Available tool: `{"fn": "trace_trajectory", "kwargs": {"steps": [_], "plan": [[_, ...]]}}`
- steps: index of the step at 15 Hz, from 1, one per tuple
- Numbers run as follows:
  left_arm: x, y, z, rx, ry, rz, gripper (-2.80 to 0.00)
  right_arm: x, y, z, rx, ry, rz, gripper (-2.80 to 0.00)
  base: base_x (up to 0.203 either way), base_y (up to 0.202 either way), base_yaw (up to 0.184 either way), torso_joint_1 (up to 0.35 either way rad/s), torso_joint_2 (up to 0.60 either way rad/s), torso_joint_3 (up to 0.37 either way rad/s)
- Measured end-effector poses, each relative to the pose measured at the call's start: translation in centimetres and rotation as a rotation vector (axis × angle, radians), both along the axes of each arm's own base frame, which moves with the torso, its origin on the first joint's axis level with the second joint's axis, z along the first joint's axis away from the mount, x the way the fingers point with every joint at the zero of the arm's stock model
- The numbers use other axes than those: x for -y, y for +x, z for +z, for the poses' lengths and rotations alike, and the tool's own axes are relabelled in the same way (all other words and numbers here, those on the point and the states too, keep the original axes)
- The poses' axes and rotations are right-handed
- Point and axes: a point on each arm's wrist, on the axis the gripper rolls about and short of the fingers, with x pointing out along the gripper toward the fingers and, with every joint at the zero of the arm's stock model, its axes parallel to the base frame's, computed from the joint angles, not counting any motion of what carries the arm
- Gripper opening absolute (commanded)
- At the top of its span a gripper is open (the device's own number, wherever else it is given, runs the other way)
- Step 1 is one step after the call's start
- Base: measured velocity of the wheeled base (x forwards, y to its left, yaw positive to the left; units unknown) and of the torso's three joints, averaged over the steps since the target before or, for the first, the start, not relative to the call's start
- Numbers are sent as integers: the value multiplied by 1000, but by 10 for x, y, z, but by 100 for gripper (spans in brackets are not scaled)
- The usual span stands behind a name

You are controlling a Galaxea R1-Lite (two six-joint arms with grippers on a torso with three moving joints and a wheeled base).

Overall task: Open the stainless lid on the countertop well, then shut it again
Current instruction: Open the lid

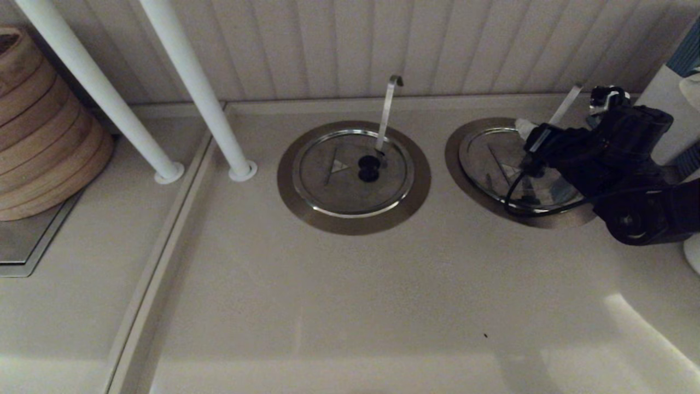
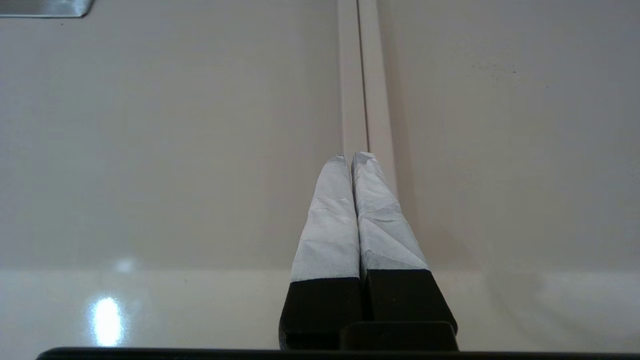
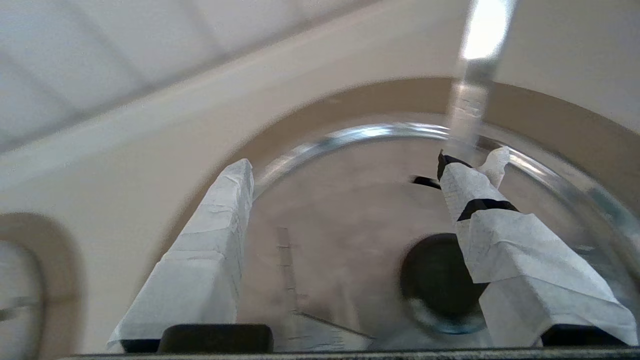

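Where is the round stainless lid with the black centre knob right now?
In the head view the round stainless lid sits on the right-hand countertop well, right of the similar lid with a hook-tipped handle, under the open right gripper.

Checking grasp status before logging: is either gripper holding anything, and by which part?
Nothing is held. The right gripper is open above the stainless lid, knob ungripped; the left gripper is shut on nothing.

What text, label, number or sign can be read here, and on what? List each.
No readable words or numbers in any view.
Right lid: a triangle mark, engraved, partly behind the right gripper; any lettering in it is too blurred to read.
Left lid: a like triangle mark; too small to read.
Left gripper: plain white wrap, no print.
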Motion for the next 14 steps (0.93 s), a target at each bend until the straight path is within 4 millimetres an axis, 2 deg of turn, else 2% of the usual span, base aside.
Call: {"fn": "trace_trajectory", "kwargs": {"steps": [4,14], "plan": [[0,0,0,0,0,0,-280,8,12,-4,-37,-29,-115,0,0,0,0,0,0,0],[0,0,0,0,0,0,-280,3,24,-24,-77,-37,-108,0,0,0,0,0,0,0]]}}
